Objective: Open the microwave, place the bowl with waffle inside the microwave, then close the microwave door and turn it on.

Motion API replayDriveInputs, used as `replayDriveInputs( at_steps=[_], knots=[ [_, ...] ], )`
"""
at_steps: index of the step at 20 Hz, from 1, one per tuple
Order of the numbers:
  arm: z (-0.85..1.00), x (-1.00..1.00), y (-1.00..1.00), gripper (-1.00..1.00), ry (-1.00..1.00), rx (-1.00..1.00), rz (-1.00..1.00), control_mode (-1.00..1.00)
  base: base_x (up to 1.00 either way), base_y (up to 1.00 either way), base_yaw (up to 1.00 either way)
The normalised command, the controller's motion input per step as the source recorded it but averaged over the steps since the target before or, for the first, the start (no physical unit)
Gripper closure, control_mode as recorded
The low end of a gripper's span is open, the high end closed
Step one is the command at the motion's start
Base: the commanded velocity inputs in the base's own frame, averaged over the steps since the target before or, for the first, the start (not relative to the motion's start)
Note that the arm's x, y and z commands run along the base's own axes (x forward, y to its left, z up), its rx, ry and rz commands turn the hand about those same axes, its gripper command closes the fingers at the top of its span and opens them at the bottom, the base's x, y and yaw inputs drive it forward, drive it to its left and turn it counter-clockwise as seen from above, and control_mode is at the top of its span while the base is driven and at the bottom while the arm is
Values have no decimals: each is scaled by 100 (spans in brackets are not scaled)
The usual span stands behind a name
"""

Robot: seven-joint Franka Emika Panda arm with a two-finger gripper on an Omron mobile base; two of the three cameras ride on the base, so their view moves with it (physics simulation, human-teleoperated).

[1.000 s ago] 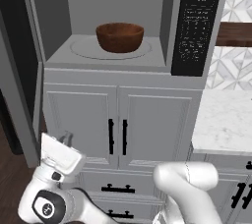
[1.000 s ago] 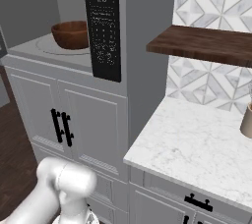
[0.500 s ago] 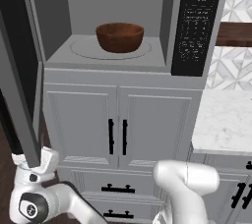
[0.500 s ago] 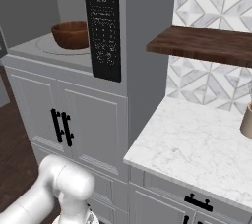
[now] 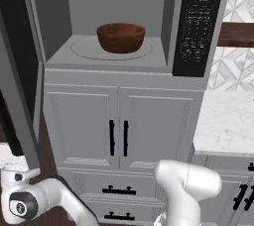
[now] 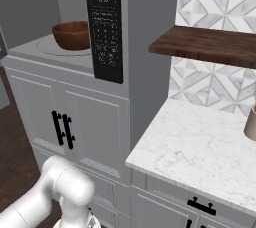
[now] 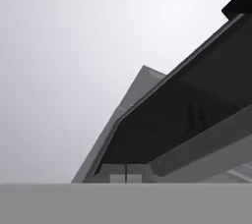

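The microwave (image 5: 114, 27) stands open above white cabinets, and the reddish-brown bowl (image 5: 120, 37) sits on its round turntable, also seen as the bowl (image 6: 72, 34) from the right. No waffle shows over the bowl's rim. The microwave door (image 5: 20, 71) hangs swung out at the left; from below, its dark window (image 7: 197, 110) slants across the hand view. My gripper (image 5: 14, 173) is low at the lower left, just under the door's bottom corner, pointing up. Its fingertips are hard to make out; it is shut on nothing I can see.
A black keypad panel (image 5: 198, 27) runs down the microwave's right side. White cabinet doors with black handles (image 5: 118, 137) are below. A marble counter (image 6: 200, 152) lies to the right under a dark wooden shelf (image 6: 210, 44), with a tan cup (image 6: 250, 122) at its far edge.
My hand has swung left and down, from in front of the cabinet to beneath the door's lower corner. The door's edge reaches no further into the left base view. The bowl has not moved.
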Motion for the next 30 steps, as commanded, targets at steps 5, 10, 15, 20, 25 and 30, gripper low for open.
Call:
replayDriveInputs(
  at_steps=[5,10,15,20,25,30],
  knots=[
    [53,0,7,100,-1,0,11,-100,0,0,0],
    [77,0,0,100,0,0,10,-100,0,0,0],
    [78,-11,-3,100,0,3,10,-100,0,0,0],
    [71,-45,-48,100,0,28,11,-100,0,0,0],
    [58,-64,-83,100,3,41,19,-100,0,0,0],
    [34,-55,-94,100,23,53,21,-100,0,0,0]
  ],
)
